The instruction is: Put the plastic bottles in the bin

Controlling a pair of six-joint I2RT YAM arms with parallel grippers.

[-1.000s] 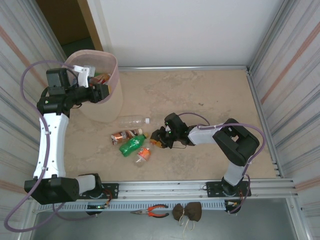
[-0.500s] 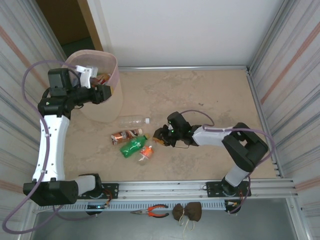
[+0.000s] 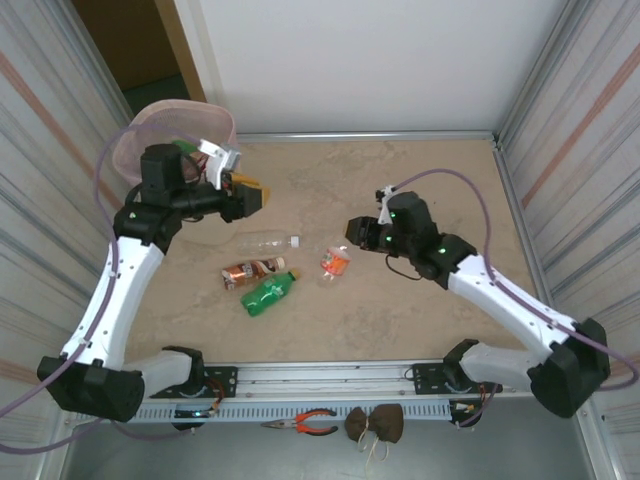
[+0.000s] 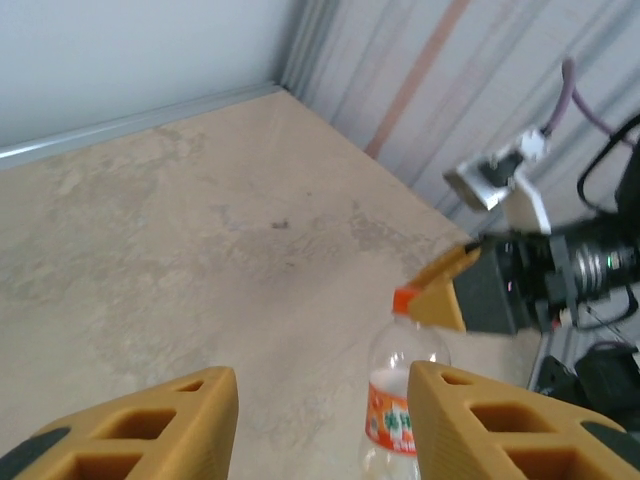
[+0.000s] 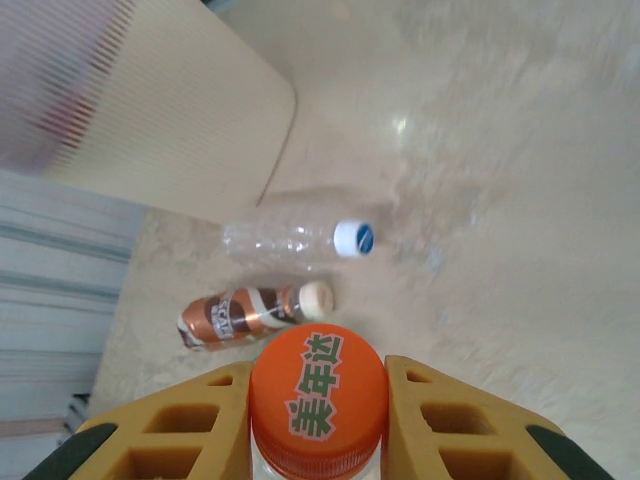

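My right gripper (image 3: pixel 350 240) is shut on the neck of a clear bottle with an orange label and cap (image 3: pixel 335 263), holding it above the floor; the right wrist view has the orange cap (image 5: pixel 318 400) wedged between the fingers. My left gripper (image 3: pixel 252 192) stands open beside the beige bin with its pink bag (image 3: pixel 140 135), nothing between its fingers (image 4: pixel 150 430). In the left wrist view the held bottle (image 4: pixel 398 410) hangs ahead. On the floor lie a clear bottle (image 3: pixel 265 240), a brown bottle (image 3: pixel 250 272) and a green bottle (image 3: pixel 268 292).
Corrugated metal walls (image 3: pixel 580 150) close in the floor on both sides, and a white wall stands behind. Red-handled pliers (image 3: pixel 315 421) and a brown cloth (image 3: pixel 375 423) lie on the front rail by the arm bases. The bin wall (image 5: pixel 170 110) stands just beyond the clear bottle (image 5: pixel 290 240).
The right gripper has lifted the orange bottle off the floor and pulled back to the right. The left gripper has swung out from over the bin toward the middle.
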